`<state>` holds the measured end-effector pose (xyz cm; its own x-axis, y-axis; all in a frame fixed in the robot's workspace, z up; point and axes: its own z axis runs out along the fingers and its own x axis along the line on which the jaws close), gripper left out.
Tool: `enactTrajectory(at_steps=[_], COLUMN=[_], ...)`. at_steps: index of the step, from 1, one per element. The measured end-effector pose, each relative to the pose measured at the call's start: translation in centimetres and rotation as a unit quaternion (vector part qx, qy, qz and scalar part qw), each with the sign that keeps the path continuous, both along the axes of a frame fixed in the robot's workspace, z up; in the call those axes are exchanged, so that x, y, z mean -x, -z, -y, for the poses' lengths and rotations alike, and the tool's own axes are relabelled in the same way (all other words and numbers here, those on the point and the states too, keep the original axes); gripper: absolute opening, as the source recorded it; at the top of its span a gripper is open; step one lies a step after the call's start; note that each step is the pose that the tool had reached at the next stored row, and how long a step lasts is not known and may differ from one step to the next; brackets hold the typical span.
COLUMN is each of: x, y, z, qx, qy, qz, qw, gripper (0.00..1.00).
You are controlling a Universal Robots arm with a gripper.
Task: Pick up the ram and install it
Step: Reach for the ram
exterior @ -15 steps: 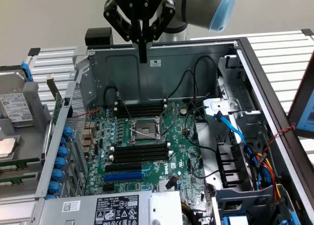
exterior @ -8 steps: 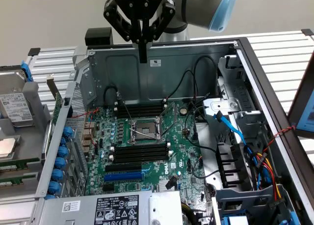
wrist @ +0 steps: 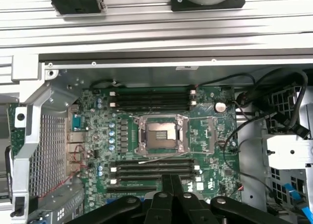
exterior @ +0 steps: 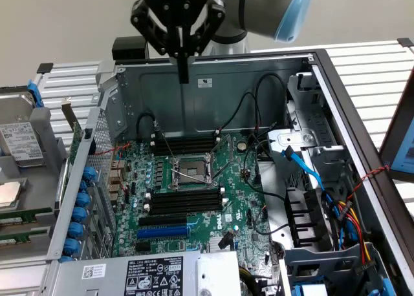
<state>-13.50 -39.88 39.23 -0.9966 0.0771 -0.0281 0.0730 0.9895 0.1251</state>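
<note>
Both jaws pinched narrow, empty; I hover at the motherboard's [exterior: 240, 196] twelve o'clock, likely clearing the case wall [exterior: 220, 102].

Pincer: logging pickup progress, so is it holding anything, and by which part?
Nothing is held; the pincer is shut empty above the computer case.

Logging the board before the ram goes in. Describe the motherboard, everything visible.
The motherboard is a green circuit board lying flat inside the open grey metal case. Near its middle sits an open CPU socket in a metal frame, with banks of long black slots on two opposite sides, seemingly empty. Some blue slots lie nearer one edge, and a round silver coin cell near another. The pincer hangs above it, apart.
</note>
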Motion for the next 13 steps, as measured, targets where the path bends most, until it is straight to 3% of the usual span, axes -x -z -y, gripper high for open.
enactTrajectory(at_steps=[6,13], x=[2.1,5.3], y=[0.00,0.00], z=[0.00,0.00], qx=[0.0000,0.0000], qy=[0.000,0.000], qz=[0.0102,0.0108], qw=[0.9999,0.9999], gripper=[0.10,0.10])
